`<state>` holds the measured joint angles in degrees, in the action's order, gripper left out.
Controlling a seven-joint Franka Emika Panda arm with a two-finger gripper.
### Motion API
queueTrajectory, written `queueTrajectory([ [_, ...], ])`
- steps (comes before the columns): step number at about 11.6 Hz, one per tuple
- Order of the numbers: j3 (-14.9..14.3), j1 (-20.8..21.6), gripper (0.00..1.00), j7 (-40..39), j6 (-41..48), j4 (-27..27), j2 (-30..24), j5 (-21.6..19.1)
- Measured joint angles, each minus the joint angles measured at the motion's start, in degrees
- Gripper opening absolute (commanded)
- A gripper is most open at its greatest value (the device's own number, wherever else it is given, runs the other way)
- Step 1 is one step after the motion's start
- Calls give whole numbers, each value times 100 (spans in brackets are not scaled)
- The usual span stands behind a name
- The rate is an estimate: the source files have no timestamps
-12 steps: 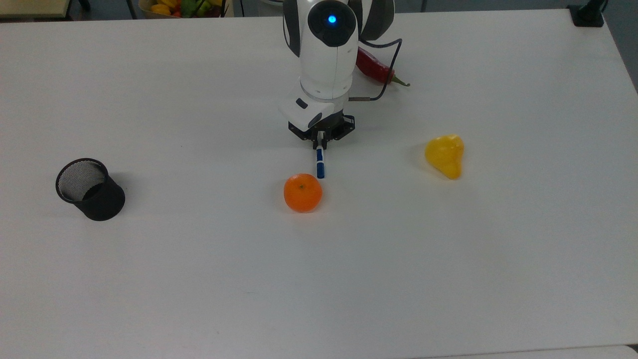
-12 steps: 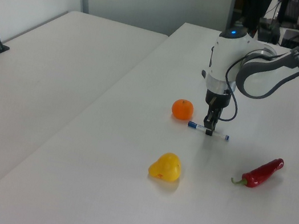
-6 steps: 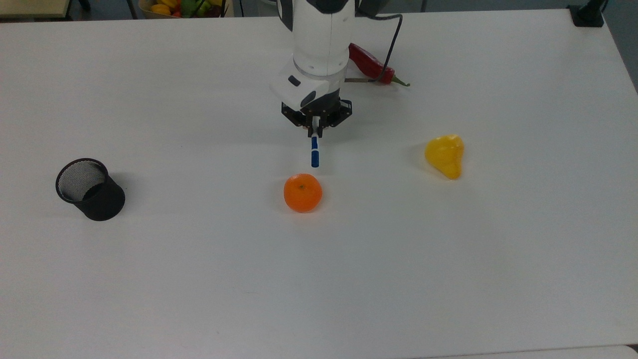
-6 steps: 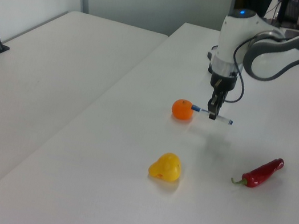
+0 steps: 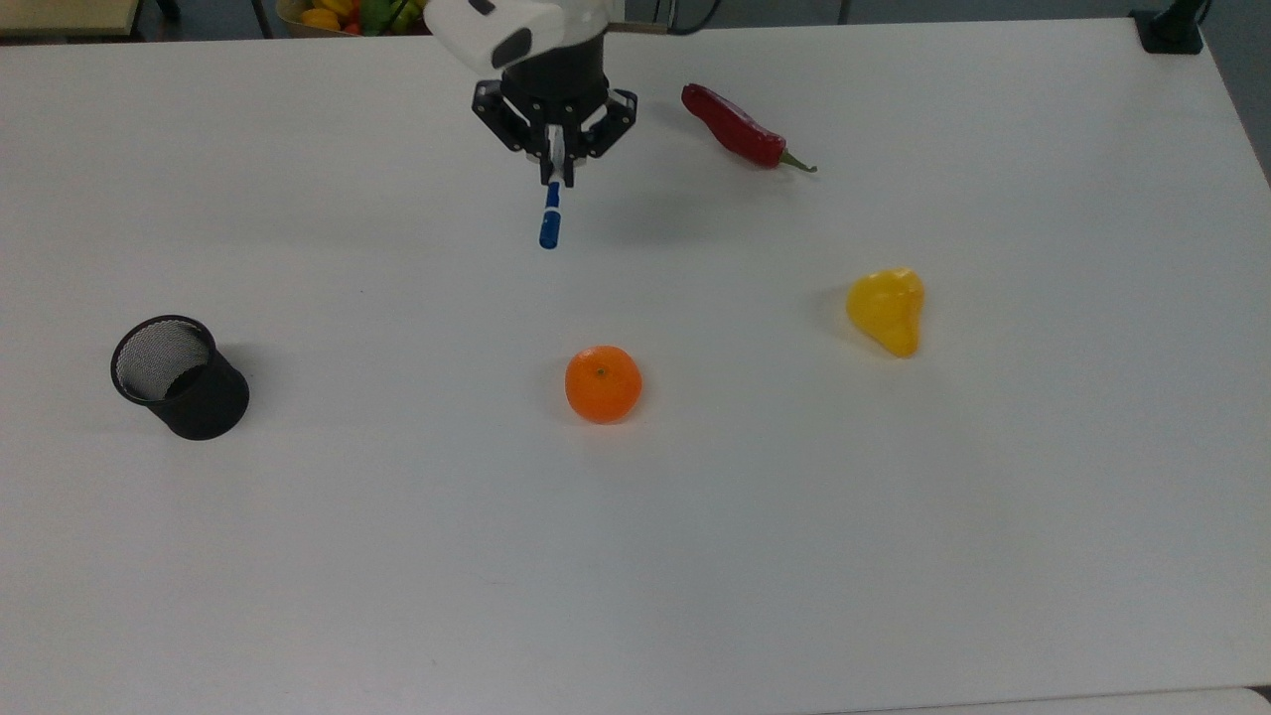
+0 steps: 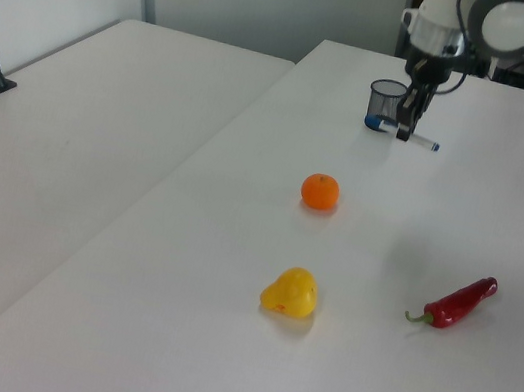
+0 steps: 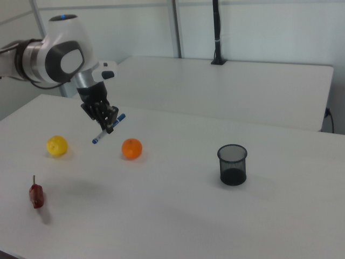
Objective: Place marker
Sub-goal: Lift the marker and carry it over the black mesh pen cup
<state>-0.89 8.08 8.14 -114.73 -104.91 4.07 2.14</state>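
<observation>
Gripping marker [image 5: 550, 220] aloft, tool [image 5: 557, 179] above table [image 5: 695, 556]

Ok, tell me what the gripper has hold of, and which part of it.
The gripper is shut on the marker, clamped around the middle of its barrel; the marker hangs in the air with both ends sticking out, the blue cap toward the top view's bottom.

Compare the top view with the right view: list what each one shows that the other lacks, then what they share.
Top view alone: a bowl of mixed fruit past the table's far edge.
Right view alone: a second white table behind, with a black pole standing on it.
Both: the hand clamping the blue-capped white marker in the air, the black mesh cup, round orange, yellow pear-shaped fruit and red chili.
</observation>
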Motion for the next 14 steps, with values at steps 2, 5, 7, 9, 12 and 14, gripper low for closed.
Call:
queueTrajectory([
  [2, -215, -47, 0, -212, 266, 280, -93, -282],
  [5, -652, -67, 0, -549, 499, 762, -188, -405],
  [7, -903, -164, 0, -861, 478, 963, -212, -407],
  [9, -1163, -277, 0, -1035, 18, 1028, -208, -409],
  [12, -1263, -526, 0, -1054, -1031, 950, -31, -409],
  [14, -1286, -695, 0, -1056, -1950, 829, 270, -409],
])
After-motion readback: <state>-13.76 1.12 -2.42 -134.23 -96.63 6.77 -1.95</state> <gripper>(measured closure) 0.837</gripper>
